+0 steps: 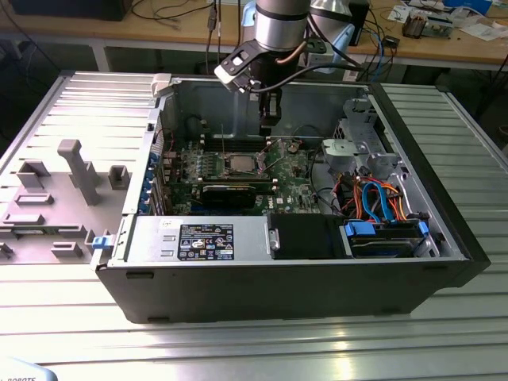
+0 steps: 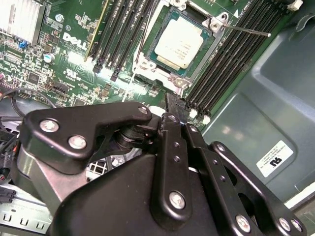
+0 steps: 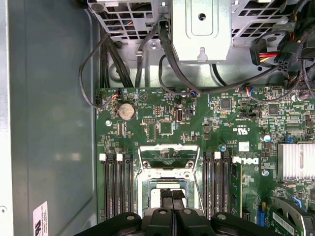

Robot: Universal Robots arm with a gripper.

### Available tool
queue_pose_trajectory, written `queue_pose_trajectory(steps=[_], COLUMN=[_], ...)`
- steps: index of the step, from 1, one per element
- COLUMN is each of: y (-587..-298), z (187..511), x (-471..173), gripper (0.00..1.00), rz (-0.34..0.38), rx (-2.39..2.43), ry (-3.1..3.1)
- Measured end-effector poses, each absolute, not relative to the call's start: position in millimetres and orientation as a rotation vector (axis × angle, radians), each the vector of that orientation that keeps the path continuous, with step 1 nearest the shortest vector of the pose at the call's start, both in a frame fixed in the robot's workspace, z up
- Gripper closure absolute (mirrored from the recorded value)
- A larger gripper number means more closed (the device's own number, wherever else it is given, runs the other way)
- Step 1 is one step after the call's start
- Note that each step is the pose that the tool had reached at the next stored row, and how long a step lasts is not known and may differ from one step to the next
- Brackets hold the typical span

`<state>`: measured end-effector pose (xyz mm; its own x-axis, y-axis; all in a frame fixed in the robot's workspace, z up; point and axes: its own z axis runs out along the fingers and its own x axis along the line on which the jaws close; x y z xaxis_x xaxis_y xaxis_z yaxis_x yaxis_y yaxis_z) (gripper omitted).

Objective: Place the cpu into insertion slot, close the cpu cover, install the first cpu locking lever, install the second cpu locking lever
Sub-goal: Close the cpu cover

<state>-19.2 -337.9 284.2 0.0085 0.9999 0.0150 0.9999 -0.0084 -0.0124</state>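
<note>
ribbed metal table (image 1: 238, 349) | on it: open computer case (image 1: 278, 294), grey fixture board (image 1: 79, 214)

We're looking across a ribbed metal table (image 1: 262, 349), its pale slats catching bright patches of light near the front edge. Behind it runs a wooden workbench (image 1: 468, 54) (cluttered with cables (image 1: 182, 12) and papers (image 1: 480, 30)), one white leg (image 1: 99, 55) showing beneath at the exterior view's left.

cpu (image 2: 179, 44) in insertion slot (image 2: 157, 73); memory slots (image 2: 226, 64) flank it both sides; gripper (image 2: 173, 105) above motherboard (image 2: 59, 69), near slot.
</note>
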Motion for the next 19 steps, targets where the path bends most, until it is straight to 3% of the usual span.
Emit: queue_pose_trajectory(steps=[19], y=[-338], z=[283], x=[2], gripper=[0.89], rz=[-0.003], rx=[-2.217], ry=[-2.198])
